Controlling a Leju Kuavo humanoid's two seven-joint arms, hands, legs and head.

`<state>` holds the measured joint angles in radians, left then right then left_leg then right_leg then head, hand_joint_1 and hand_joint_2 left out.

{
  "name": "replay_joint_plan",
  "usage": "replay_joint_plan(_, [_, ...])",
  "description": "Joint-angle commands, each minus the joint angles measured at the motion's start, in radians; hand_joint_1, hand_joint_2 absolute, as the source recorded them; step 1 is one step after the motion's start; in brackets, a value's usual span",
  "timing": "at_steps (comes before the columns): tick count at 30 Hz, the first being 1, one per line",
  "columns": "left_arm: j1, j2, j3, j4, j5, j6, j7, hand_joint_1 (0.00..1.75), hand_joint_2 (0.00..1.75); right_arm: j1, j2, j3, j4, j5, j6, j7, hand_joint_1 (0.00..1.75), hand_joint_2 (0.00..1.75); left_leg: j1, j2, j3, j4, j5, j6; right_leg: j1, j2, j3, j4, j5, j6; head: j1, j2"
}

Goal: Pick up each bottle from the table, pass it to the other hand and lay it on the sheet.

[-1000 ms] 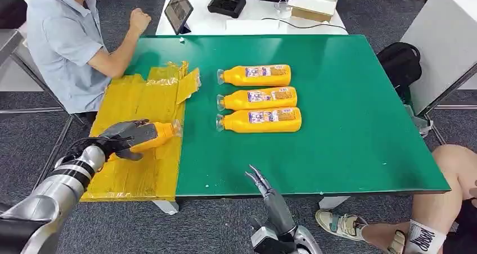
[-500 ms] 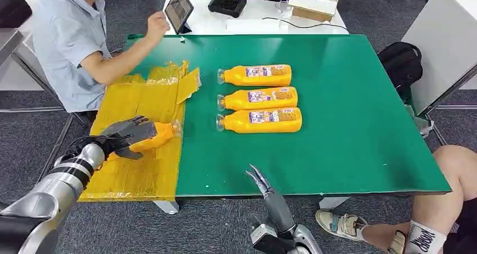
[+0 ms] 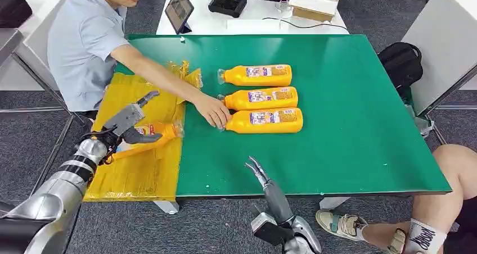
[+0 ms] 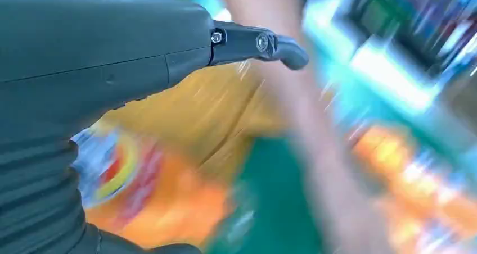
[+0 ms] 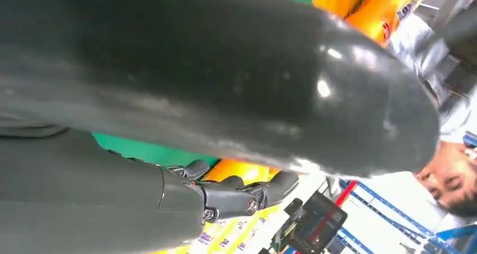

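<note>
One orange bottle (image 3: 153,136) lies on the yellow sheet (image 3: 135,172) at the table's left side. My left hand (image 3: 129,123) hovers just over its base end, fingers (image 4: 260,42) lifted and spread, the thumb low beside the bottle (image 4: 147,200). Three more orange bottles lie side by side on the green table: far (image 3: 256,75), middle (image 3: 260,98), near (image 3: 265,121). A person's hand (image 3: 212,111) rests at the cap end of the near one. My right hand (image 3: 257,173) stands at the table's front edge, holding nothing.
The person sits at the far left, an arm (image 3: 160,77) stretched across the sheet's upper part. A tablet (image 3: 178,9), a controller (image 3: 226,4) and a box (image 3: 315,0) sit on the white table behind. Another person's leg (image 3: 450,169) is at the right.
My left hand has let go of the bottle on the sheet and raised its fingers. The person's arm has reached across to the near bottle. My right hand barely moved.
</note>
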<state>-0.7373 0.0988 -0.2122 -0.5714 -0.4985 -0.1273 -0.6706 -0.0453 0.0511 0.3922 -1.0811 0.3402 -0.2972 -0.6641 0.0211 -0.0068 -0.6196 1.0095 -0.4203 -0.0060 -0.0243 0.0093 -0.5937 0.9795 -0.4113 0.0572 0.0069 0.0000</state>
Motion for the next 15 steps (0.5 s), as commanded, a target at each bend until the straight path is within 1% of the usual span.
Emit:
replay_joint_plan(1, [0.303,-0.125,0.171,-0.725,0.285,0.053,0.038,0.0,1.75,0.039,-0.002,-0.028,-0.033,0.071,-0.022,-0.03,0.0,0.0,0.0,-0.002,0.003,-0.001,-0.002,0.002,0.0,-0.003,0.004,-0.001,-0.002,-0.002,0.001,0.0])
replay_joint_plan(2, [0.325,-0.122,0.165,-0.774,0.293,0.068,0.03,0.0,1.75,0.043,-0.012,-0.026,-0.05,0.117,-0.058,-0.034,0.0,0.0,0.0,0.0,0.001,0.0,-0.001,0.001,0.0,-0.001,0.001,-0.001,-0.001,-0.002,0.0,0.0])
replay_joint_plan(3, [0.336,-0.119,0.161,-0.796,0.281,0.087,0.024,0.0,1.75,0.042,-0.02,-0.027,-0.057,0.144,-0.081,-0.033,0.0,0.0,0.0,0.0,0.002,0.001,-0.003,0.002,0.001,-0.001,0.002,0.0,-0.002,-0.002,0.0,0.0])
replay_joint_plan(4, [0.351,-0.115,0.155,-0.817,0.251,0.126,0.007,0.0,1.75,0.039,-0.031,-0.03,-0.063,0.184,-0.105,-0.016,0.0,0.0,0.0,0.001,0.0,0.0,-0.002,0.001,0.0,-0.001,0.0,-0.001,-0.001,-0.001,0.0,0.0])
replay_joint_plan(5, [0.366,-0.114,0.153,-0.83,0.245,0.136,0.003,0.0,1.75,0.029,-0.049,-0.031,-0.065,0.242,-0.13,0.016,0.0,0.0,0.0,0.001,0.002,0.001,-0.003,0.002,0.001,-0.001,0.003,0.0,-0.002,-0.002,0.0,0.0])
replay_joint_plan(6, [0.388,-0.117,0.147,-0.847,0.204,0.181,-0.015,0.0,1.75,0.016,-0.068,-0.05,-0.075,0.307,-0.178,0.047,0.0,1.75,0.0,0.003,0.001,0.001,-0.002,0.001,0.0,0.001,0.001,0.0,-0.002,-0.002,0.0,0.0])
replay_joint_plan(7, [0.42,-0.115,0.135,-0.87,0.161,0.227,-0.028,0.0,1.75,-0.012,-0.093,-0.071,-0.073,0.377,-0.171,0.116,0.0,1.75,-0.001,0.004,0.003,0.001,-0.003,0.002,0.0,0.002,0.003,0.0,-0.002,-0.002,0.0,0.0])
replay_joint_plan(8, [0.441,-0.114,0.121,-0.892,0.159,0.243,-0.028,0.0,1.75,-0.041,-0.121,-0.077,-0.068,0.433,-0.164,0.149,0.0,1.75,0.0,0.003,0.001,0.0,-0.002,0.001,0.0,0.002,0.0,0.0,-0.001,-0.002,0.0,0.0])
replay_joint_plan(9, [0.462,-0.117,0.113,-0.907,0.166,0.255,-0.028,0.0,1.75,-0.07,-0.132,-0.106,-0.053,0.442,-0.153,0.18,0.0,1.75,-0.001,0.006,0.004,0.0,-0.003,0.002,0.0,0.003,0.002,-0.001,-0.001,-0.002,0.0,0.0])
replay_joint_plan(10, [0.475,-0.118,0.106,-0.915,0.161,0.271,-0.028,0.0,1.75,-0.089,-0.138,-0.121,-0.047,0.445,-0.136,0.19,0.0,1.75,-0.002,0.005,0.002,-0.001,-0.002,0.002,-0.001,0.002,0.0,-0.001,0.0,-0.001,0.0,0.0])
replay_joint_plan(11, [0.489,-0.118,0.086,-0.925,0.154,0.301,-0.028,0.0,1.75,-0.118,-0.146,-0.149,-0.035,0.444,-0.118,0.181,0.0,1.75,-0.001,0.005,0.003,0.0,-0.003,0.003,0.0,0.003,0.002,-0.001,-0.001,-0.002,0.0,0.0])
replay_joint_plan(12, [0.492,-0.131,0.093,-0.906,0.155,0.321,-0.027,0.0,1.75,-0.143,-0.149,-0.167,-0.012,0.488,-0.137,0.217,0.0,1.75,-0.001,0.004,0.0,0.0,-0.002,0.002,-0.001,0.002,0.0,0.0,0.0,-0.001,-0.001,0.0])
replay_joint_plan(13, [0.503,-0.15,0.1,-0.892,0.109,0.383,-0.028,0.0,1.75,-0.174,-0.158,-0.19,0.023,0.494,-0.126,0.229,0.0,1.75,-0.001,0.005,0.002,0.001,-0.002,0.002,0.0,0.003,0.001,0.0,0.0,-0.002,-0.001,0.0])
replay_joint_plan(14, [0.506,-0.151,0.097,-0.882,0.051,0.446,-0.028,0.0,1.75,-0.199,-0.159,-0.204,0.055,0.506,-0.122,0.237,0.0,1.75,-0.001,0.002,0.0,0.0,-0.001,0.002,0.0,0.001,0.0,-0.001,0.0,-0.001,0.0,0.0])
replay_joint_plan(15, [0.506,-0.155,0.092,-0.877,0.023,0.479,-0.028,0.0,1.75,-0.211,-0.161,-0.209,0.064,0.512,-0.122,0.24,0.0,1.75,-0.001,0.003,0.002,0.0,-0.001,0.003,0.0,0.001,0.002,-0.001,0.0,-0.001,0.0,0.0])
